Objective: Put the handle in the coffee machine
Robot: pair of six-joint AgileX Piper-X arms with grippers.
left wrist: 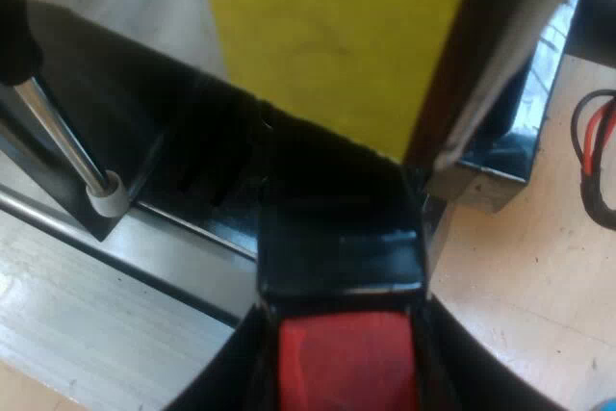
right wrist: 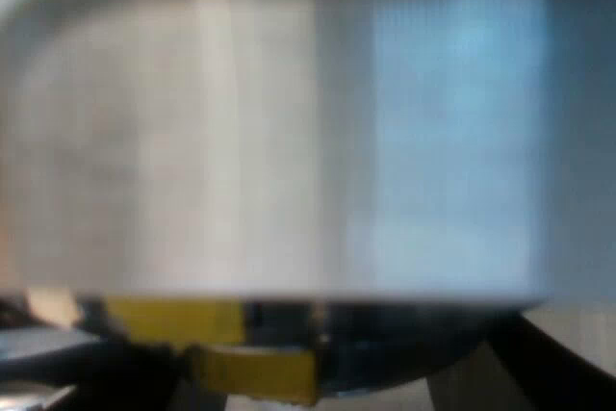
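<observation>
The handle [left wrist: 342, 257] sits with its red end inside your left gripper [left wrist: 342, 344], dark part against the machine [left wrist: 183, 141] front. Left is clamped on it. Right gripper [right wrist: 318, 387]: can't tell its state.

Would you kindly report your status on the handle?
Left claw shut on handle, at machine front. Right claw close to pale surface. Wand beside, apart.

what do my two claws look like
Left claw: two dull black fingers with straight edges, as far as shows, either side of the handle. Right claw: black too, as far as shows. Whether the yellow patches by it are its own markings I cannot tell.
</observation>
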